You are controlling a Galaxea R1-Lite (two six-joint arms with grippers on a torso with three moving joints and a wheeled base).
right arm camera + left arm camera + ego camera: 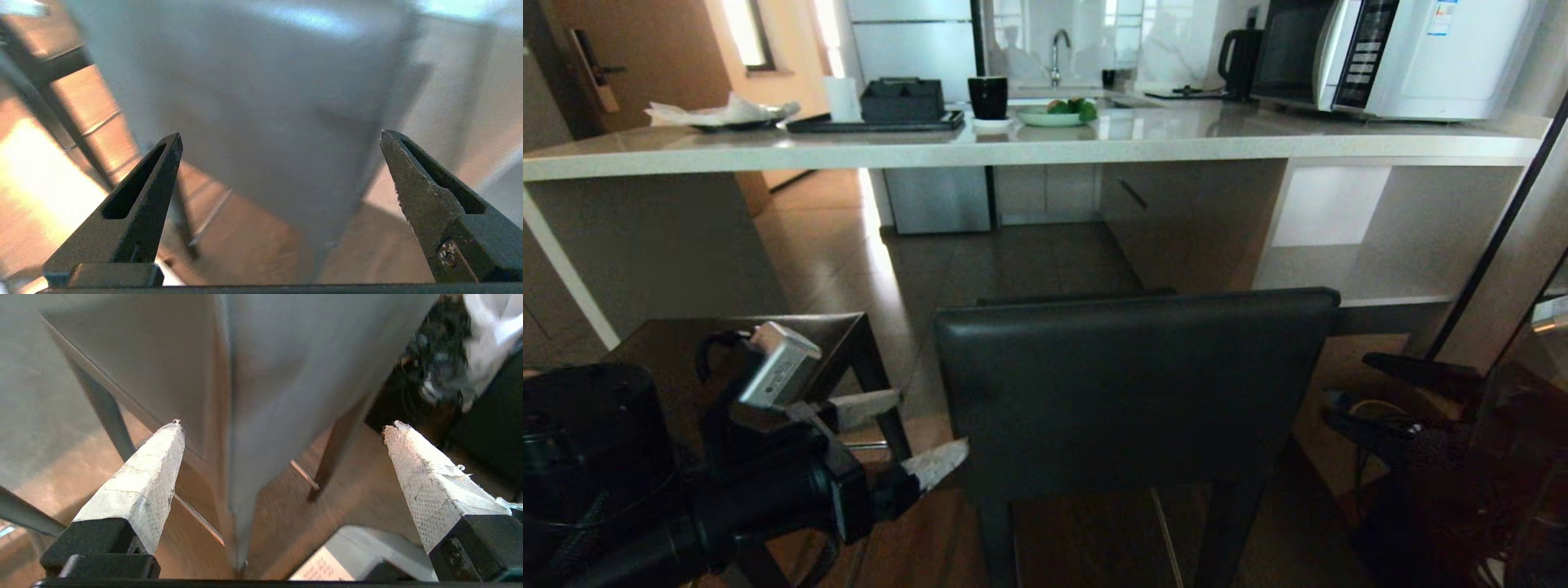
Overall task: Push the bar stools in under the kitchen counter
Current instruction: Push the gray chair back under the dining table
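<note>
The left gripper (pixel 911 441), gaping wide and holding nothing, is facing the near bar stool's backrest (pixel 1135 392) at three o'clock.

No text could be read; the labels on the microwave (pixel 1405 57) and the wrist camera (pixel 780 376) were illegible.

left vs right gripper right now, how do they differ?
The left gripper has pale taped fingers; the right gripper has bare dark slotted ones. The left shows plainly at the lower left of the head view, beside the near bar stool; the right arm is only a dark shape at that view's right edge. Shared: both are open, empty, and face a stool.
</note>
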